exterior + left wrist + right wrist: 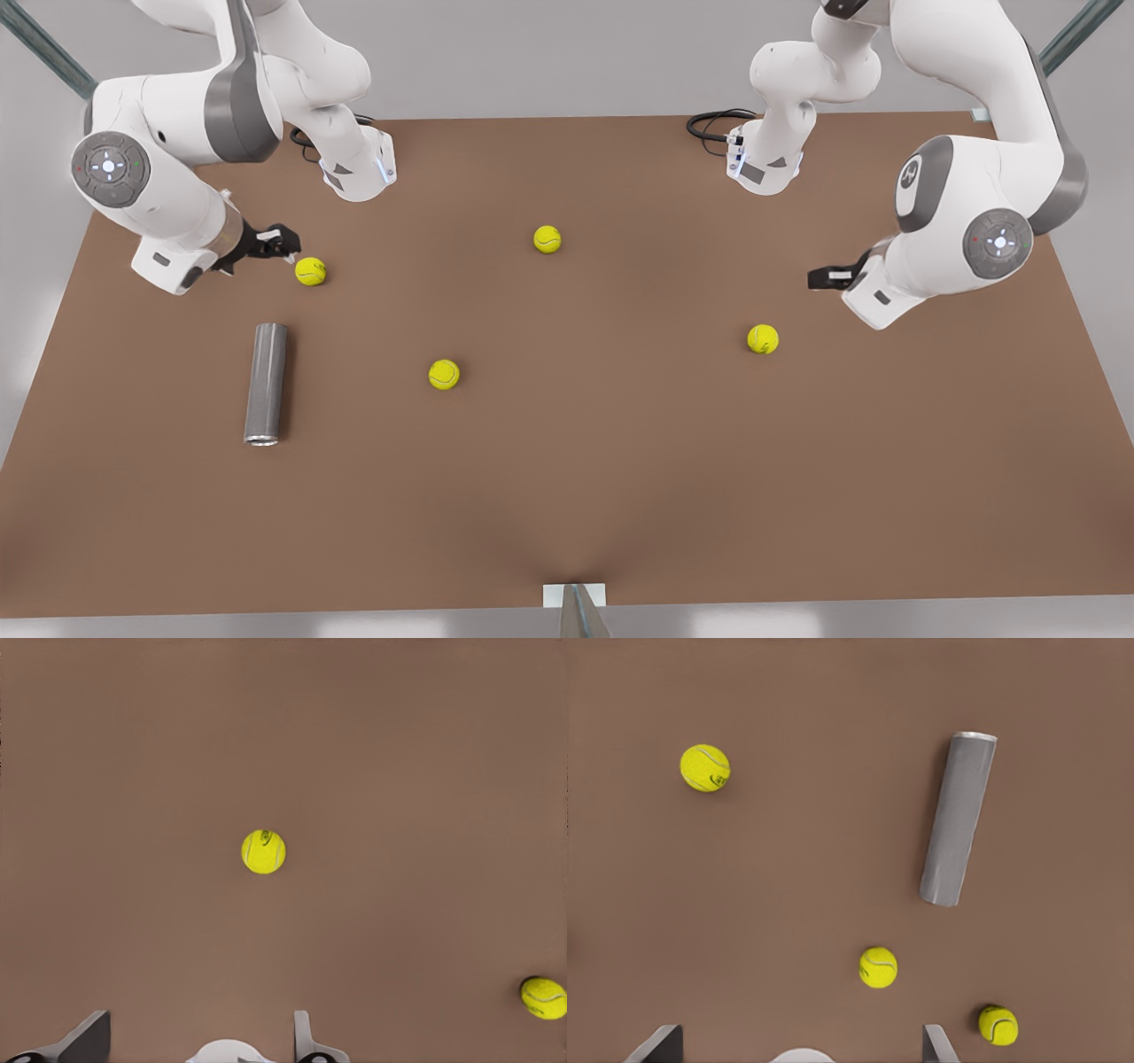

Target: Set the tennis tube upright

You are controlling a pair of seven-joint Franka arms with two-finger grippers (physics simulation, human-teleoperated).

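**A:** Where does the job stand?

**B:** At the very start, by my reading. Take the table first: brown and flat, with everything lying loose on it. Your right gripper hangs over the far part of the table on the front view's left, its fingers spread wide and holding nothing. Your left gripper waits on the front view's right, well apart from the work, fingers also apart and empty.

**A:** And the tennis tube?

**B:** The tennis tube lies flat on its side at the front view's left, nearer the camera than your right gripper. Its silvery rim points away from that arm, and nothing touches it.

**A:** What should I watch for on the way?

**B:** A tennis ball sits just beside the right gripper, between it and the tube's closed end. Four more are scattered across the table, clear of the tube.

**A:** So the next move?

**B:** I'd reach with the right arm. Pass over that ball, bring the fingers across the tube's round body, and close on it. Then you can tip it up onto an end.
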